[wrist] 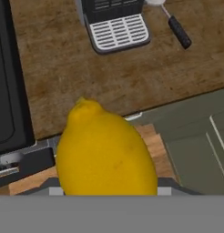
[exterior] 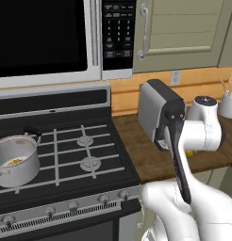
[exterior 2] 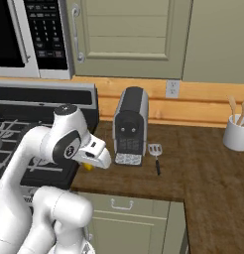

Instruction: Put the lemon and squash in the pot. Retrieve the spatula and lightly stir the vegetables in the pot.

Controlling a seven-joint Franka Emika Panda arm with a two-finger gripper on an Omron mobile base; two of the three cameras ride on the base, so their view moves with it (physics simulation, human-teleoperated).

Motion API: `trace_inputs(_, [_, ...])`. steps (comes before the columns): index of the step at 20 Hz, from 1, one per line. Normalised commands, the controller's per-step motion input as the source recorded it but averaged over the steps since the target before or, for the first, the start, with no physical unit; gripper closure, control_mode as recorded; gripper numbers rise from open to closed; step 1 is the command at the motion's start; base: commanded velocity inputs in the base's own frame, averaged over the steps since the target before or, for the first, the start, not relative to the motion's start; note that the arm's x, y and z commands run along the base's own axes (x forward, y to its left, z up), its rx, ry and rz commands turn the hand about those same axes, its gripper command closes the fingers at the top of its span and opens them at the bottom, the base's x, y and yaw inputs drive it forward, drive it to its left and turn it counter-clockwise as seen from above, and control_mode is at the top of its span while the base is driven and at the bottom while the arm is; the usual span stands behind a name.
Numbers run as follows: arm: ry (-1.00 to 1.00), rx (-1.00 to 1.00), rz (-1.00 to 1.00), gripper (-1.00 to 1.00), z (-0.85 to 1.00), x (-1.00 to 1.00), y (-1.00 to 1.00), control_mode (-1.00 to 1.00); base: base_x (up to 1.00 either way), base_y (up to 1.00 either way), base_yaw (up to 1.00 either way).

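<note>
We see the lemon clamped in our gripper over the counter edge. The coffee machine stands beside the spatula. The pot sits on the stove, something yellow inside. No writing is legible.

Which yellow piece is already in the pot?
The small yellow-orange piece on the pot floor; the lemon is at the gripper, over the counter edge.

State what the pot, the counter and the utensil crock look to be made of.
Pot: likely polished steel; its straight wall is silvery and reflective.
Counter: apparently wood with a matte finish; brown with streaky grain.
Utensil crock: possibly glazed ceramic; plain smooth white, though the render leaves that open.
</note>
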Motion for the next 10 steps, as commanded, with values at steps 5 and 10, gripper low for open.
trace_inputs(5, [-0.05,-0.11,0.09,1.00,0.94,-0.16,0.00,-1.00,0.00,0.00,0.00])
trace_inputs(10, [0.00,0.00,0.03,1.00,0.14,0.00,-0.07,-1.00,0.00,0.00,0.00])
